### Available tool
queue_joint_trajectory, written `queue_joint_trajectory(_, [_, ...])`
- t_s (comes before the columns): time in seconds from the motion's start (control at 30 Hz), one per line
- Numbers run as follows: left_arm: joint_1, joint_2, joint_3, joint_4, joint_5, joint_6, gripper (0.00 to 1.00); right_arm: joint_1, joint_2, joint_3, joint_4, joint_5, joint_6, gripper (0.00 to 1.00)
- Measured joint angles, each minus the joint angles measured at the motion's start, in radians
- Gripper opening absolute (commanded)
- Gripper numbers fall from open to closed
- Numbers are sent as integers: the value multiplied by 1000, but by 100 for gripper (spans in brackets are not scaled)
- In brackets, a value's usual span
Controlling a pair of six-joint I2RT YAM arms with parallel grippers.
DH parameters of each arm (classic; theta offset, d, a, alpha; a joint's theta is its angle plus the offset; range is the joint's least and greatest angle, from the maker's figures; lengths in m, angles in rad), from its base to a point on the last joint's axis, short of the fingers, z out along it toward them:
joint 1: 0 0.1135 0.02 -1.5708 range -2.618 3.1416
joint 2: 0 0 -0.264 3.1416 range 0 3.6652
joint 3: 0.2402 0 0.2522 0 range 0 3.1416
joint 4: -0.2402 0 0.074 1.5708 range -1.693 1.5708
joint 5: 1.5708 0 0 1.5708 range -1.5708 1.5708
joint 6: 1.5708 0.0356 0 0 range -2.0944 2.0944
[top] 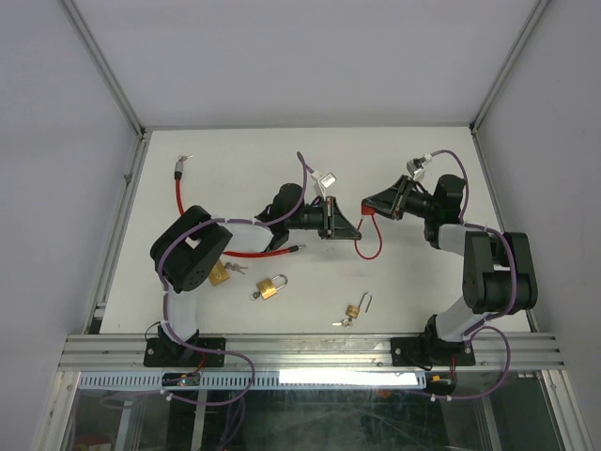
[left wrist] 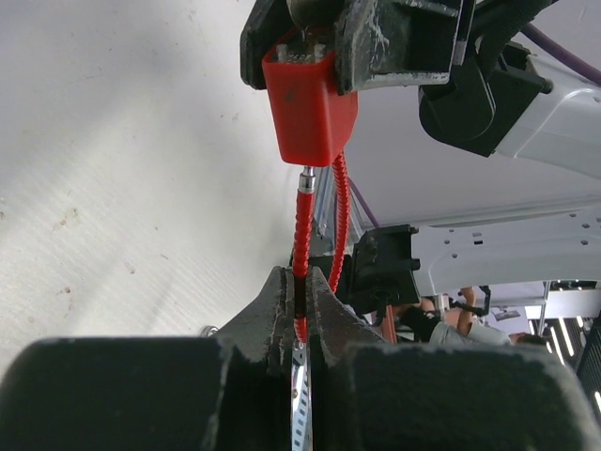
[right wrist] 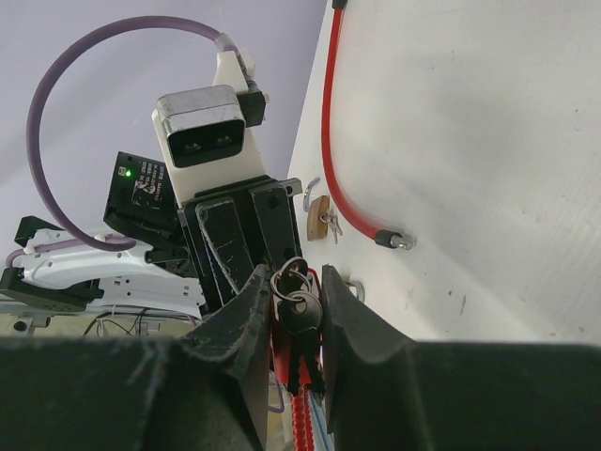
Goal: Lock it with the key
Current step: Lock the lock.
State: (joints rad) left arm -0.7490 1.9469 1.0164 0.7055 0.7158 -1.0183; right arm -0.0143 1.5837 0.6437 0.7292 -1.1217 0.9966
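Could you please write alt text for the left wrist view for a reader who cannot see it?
The left end effector, shut, pinches a red cable that rises to a red lock body gripped by the right end effector above. White table lies to the left.

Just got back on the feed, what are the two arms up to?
The left gripper is shut on the red cable close to the red lock body. The right gripper grips that body at its key end, with the key ring between its fingers. The two meet mid-table; a brass padlock lies untouched nearer the bases.
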Motion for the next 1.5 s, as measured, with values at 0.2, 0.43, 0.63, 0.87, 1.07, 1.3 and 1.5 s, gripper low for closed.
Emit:
queue_joint_trajectory(0.2, [0,2,0,26,0,-28,0,2,0,-8,20,7,0,0])
queue_joint_trajectory(0.43, [0,18,0,56,0,-66,0,2,0,-21,47,20,1,0])
queue_joint_trajectory(0.63, [0,29,11,66,-6,-72,0,3,0,-32,88,39,9,0])
queue_joint_trajectory(0.87, [-3,62,43,66,-11,-74,0,5,0,-39,110,58,16,0])
queue_joint_trajectory(1.07, [-3,64,55,66,-27,-72,0,6,-3,-39,135,71,19,0])
queue_joint_trajectory(1.3, [8,64,54,97,-34,-69,0,18,-51,-37,116,105,-47,0])
queue_joint_trajectory(1.5, [17,64,47,172,-32,-69,0,43,-121,-29,77,154,-164,0])
